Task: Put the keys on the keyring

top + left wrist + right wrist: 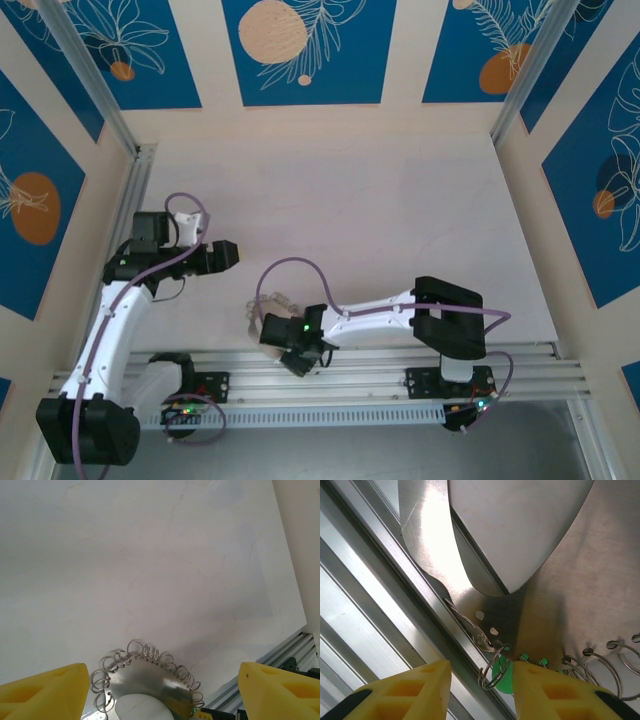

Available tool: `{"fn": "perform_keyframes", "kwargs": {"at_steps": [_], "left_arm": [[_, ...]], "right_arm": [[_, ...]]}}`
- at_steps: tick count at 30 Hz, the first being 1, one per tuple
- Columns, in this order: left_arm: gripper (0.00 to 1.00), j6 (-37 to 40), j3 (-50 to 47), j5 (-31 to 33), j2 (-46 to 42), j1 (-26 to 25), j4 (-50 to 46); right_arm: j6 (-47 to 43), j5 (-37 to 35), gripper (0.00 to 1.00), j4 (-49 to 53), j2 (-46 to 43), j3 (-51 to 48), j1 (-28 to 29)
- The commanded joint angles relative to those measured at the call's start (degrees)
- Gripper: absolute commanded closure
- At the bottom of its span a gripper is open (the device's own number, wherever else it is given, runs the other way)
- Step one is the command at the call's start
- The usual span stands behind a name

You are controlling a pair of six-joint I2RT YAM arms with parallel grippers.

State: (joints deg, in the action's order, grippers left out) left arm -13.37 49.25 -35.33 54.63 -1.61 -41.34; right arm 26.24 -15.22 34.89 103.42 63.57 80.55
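The keyring [150,672] is a shiny metal plate fringed with many small wire rings; it lies near the table's front rail [263,306]. My right gripper [482,690] is open over its edge [555,595], with one split ring [492,672] between the yellow fingertips [410,692]. A small bright green key piece [504,680] lies under that ring, against the right-hand fingertip. A thin silvery key [470,627] rests along the rail, its head at the ring. My left gripper [161,685] hovers wide open behind the keyring [228,255], holding nothing.
The aluminium rail [380,605] runs right beside the keyring along the table's front edge [400,360]. A purple cable [290,265] arches over the right arm. The white tabletop [150,555] stretches away behind. Patterned walls [310,50] enclose the cell.
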Motion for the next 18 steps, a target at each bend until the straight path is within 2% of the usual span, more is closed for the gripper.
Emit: {"fn": "perform_keyframes", "kwargs": {"at_steps": [1,8,18], "left_arm": [[0.22,0.8,0.23,0.23,-0.97,0.9,-0.49],[0.22,0.72,0.58,0.28,-0.74,0.99,-0.4],[0.23,0.53,1.1,-0.15,-0.6,1.18,-0.41]], "right_arm": [[1.26,-1.39,0.63,2.49,1.32,1.62,0.68],[0.57,-2.21,0.67,3.11,2.32,2.52,0.69],[0.75,-3.81,0.8,4.04,2.68,2.69,0.15]]}}
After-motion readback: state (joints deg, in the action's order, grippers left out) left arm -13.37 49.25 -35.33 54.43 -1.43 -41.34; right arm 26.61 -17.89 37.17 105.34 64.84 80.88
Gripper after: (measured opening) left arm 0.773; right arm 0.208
